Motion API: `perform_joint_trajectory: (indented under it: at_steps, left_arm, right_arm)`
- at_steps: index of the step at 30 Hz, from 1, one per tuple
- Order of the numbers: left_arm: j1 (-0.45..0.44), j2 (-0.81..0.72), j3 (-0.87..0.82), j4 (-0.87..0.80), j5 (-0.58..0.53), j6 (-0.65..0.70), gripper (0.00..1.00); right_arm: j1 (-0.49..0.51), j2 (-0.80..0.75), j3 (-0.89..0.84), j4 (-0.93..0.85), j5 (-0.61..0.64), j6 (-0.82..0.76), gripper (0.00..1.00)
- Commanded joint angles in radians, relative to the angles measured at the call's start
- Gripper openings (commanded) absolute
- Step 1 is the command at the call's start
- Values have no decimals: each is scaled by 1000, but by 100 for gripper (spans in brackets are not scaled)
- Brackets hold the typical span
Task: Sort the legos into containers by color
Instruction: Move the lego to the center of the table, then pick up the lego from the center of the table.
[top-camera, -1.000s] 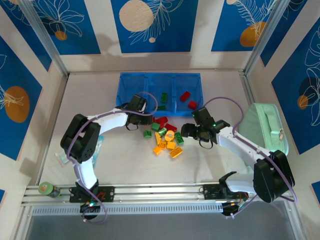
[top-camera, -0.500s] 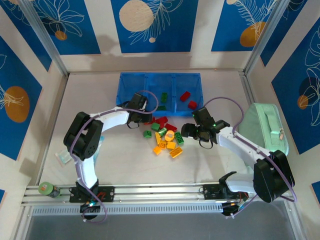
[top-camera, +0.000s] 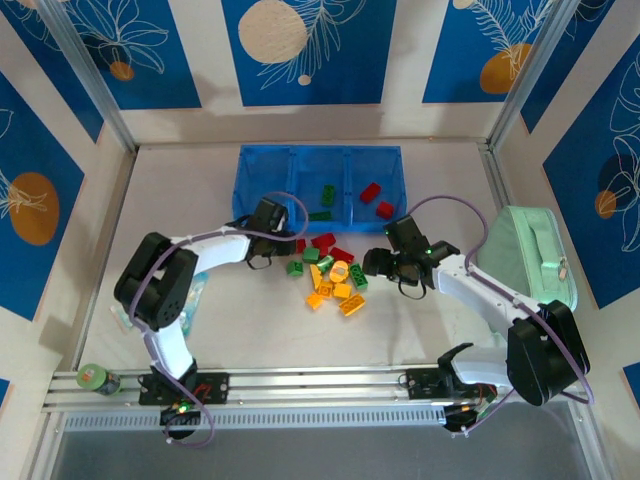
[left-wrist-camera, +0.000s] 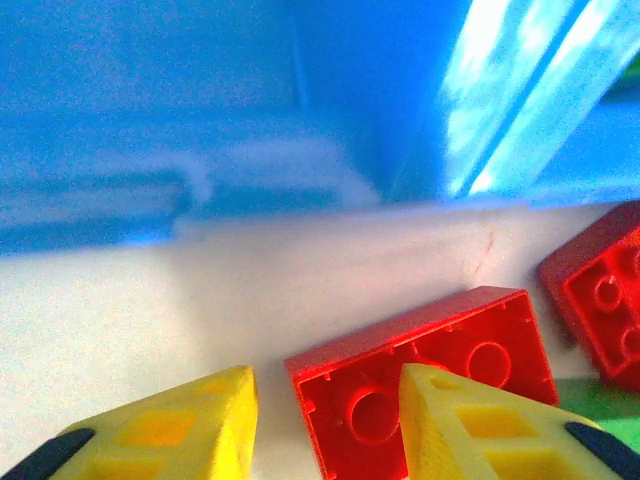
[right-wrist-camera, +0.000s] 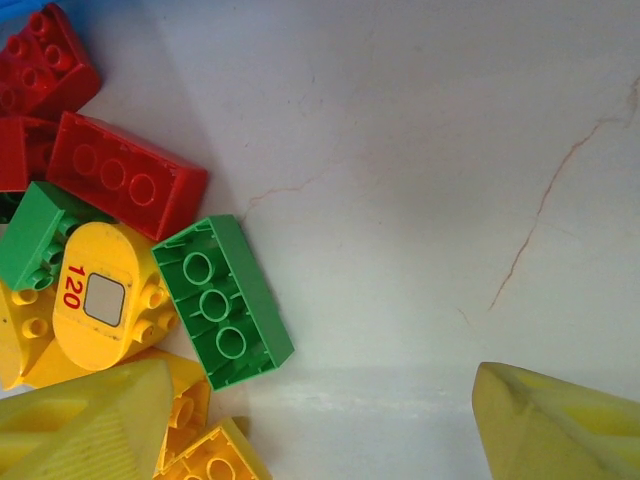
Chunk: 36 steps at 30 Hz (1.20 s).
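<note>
**Table layout, top-down**

We've got the containers (top-camera: 262, 172) at the far middle of the table (top-camera: 190, 200), three bins side by side. The middle bin (top-camera: 335, 168) holds two legos (top-camera: 328, 194), and the right bin (top-camera: 388, 170) holds two more. The loose pile (top-camera: 330, 272) sits just in front of the tray, between the arms. The left gripper (top-camera: 289, 246) is on the pile's left, near the tray's front wall. The right gripper (top-camera: 371, 263) is on the pile's right. In the left wrist view we see one brick (left-wrist-camera: 470, 340) lying between the fingers (left-wrist-camera: 460, 425). A pouch (top-camera: 528, 255) lies at the right edge and a can (top-camera: 94, 378) at the near left corner.
</note>
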Motion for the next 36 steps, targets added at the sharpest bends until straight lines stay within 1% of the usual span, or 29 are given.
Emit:
perform_joint_trajectory:
  at_steps: [1, 4, 8, 10, 12, 15, 19, 23, 25, 30, 36]
  left_arm:
    - [8, -39, -76, -97, -41, -18, 41]
    - [8, -110, -129, -125, -53, -33, 41]
    - [7, -255, -204, -158, -92, -48, 41]
    - [4, -326, -224, -159, -92, -42, 44]
    - [3, -367, -221, -159, -64, -20, 50]
    - [2, -357, -189, -171, -33, 14, 59]
    - [0, -290, -145, -190, 23, 51, 64]
    - [-10, -253, -133, -201, 45, 73, 72]
    - [-13, -243, -137, -209, 48, 86, 75]
    - [-15, -240, -172, -190, 75, 91, 76]
    - [-56, -278, -227, -135, 108, 89, 70]
  right_arm:
    - [9, -23, -12, 1, 4, 14, 79]
    - [12, -24, -14, 1, 5, 16, 79]
    - [12, -29, -13, 1, 5, 17, 79]
    - [12, -28, -10, 2, 5, 13, 79]
    - [12, -26, -5, 4, 5, 11, 79]
    - [12, -18, 8, 13, -5, 14, 79]
    - [15, -14, 23, 11, -14, 15, 79]
    - [15, -28, 12, 3, -4, 13, 79]
    - [11, -35, 1, 4, -4, 11, 79]
    - [-3, -44, -27, 23, -20, 16, 79]
    - [-6, -41, -37, 36, -31, 20, 79]
